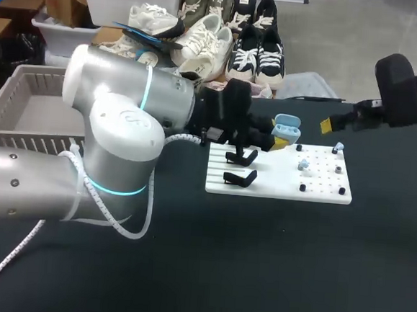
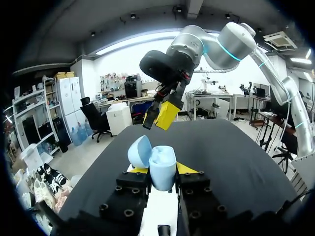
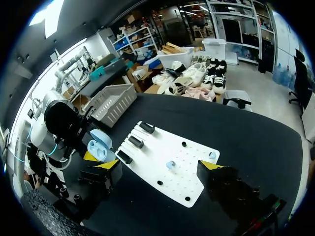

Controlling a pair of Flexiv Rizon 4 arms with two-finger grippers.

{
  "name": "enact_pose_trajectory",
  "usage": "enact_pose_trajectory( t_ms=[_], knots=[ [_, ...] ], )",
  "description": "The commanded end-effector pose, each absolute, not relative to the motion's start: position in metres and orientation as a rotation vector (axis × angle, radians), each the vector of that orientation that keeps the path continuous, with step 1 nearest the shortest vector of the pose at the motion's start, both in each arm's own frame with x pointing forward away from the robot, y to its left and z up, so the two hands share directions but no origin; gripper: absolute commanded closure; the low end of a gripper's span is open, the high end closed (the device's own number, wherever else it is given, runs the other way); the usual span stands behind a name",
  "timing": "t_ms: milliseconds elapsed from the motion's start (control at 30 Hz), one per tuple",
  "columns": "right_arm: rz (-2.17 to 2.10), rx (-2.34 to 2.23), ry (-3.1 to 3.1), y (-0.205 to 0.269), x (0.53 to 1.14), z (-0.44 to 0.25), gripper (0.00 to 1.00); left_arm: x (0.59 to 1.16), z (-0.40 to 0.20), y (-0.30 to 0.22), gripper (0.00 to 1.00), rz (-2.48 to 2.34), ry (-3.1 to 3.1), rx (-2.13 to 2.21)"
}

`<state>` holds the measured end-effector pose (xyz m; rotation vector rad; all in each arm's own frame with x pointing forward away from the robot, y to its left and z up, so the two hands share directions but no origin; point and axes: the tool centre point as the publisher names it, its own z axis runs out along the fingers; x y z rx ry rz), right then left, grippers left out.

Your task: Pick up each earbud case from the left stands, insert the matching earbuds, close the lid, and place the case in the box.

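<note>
Light-blue earbud case (image 1: 287, 126), lid open, is clamped in the left gripper (image 2: 162, 169) above the white board (image 1: 278, 185), near the black stands (image 1: 241, 158). Empty right gripper (image 3: 158, 165) is spread wide over the earbuds (image 1: 303, 164). Risks: a tiny bud slips from the pinch or seats crooked, or the push twists the case in the clamp.

Robotics lab, left arm (image 1: 116, 141) and right arm (image 1: 402, 88) over black table (image 1: 257, 275), white pegboard fixture (image 1: 279, 182).

Left arm (image 1: 117, 123) extends past the middle, jaws clamped on the open earbud case (image 1: 287, 127). Right arm (image 1: 398, 88) hangs opposite it — jaws spread wide.
</note>
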<state>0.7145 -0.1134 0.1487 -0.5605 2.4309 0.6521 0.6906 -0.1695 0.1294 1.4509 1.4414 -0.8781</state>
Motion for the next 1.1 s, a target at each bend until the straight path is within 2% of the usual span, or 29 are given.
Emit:
enact_pose_trajectory(
  t_ms=[33, 533, 1100],
  knots=[
    [0.542, -0.52, 2.46, -0.116, 0.707, 0.154, 0.0, 0.679, 0.135, -0.159, 1.0, -0.922, 1.333, 1.378],
    [0.493, -0.466, 2.497, -0.125, 0.697, 0.151, 0.0, 0.668, 0.152, -0.159, 1.0, -1.032, 1.196, 1.36],
    [0.479, -0.419, 2.519, -0.127, 0.693, 0.143, 0.0, 0.678, 0.129, -0.162, 1.0, -1.046, 1.238, 1.364]
  ],
)
